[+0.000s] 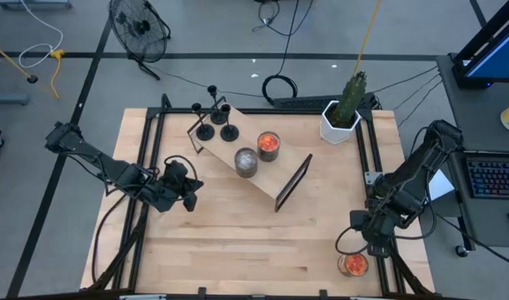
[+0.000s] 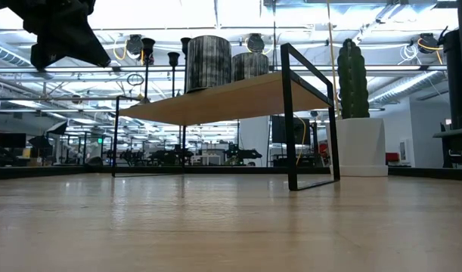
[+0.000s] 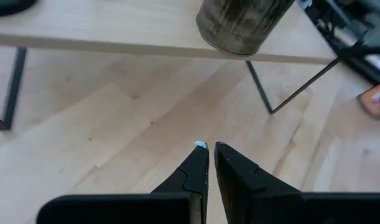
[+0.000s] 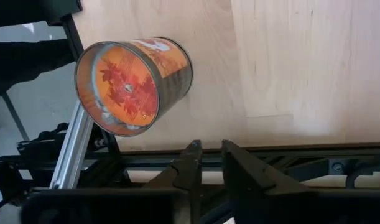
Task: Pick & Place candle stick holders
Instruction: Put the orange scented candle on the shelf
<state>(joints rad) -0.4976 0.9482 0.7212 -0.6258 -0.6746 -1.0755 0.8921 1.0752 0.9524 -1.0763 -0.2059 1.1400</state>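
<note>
Both arms hover low, left tool (image 3: 208,149) and right tool (image 4: 209,149) closed.

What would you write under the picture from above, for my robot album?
Three black candle holders wait on a small wooden shelf beside two jar candles while both robot hands rest empty.

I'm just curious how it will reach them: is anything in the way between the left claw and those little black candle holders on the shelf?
Nothing visible stands between. The left gripper hangs off the shelf's near edge, and the candle stick holders stand at its far-left end. The grey candle sits further right, beside that line.
</note>
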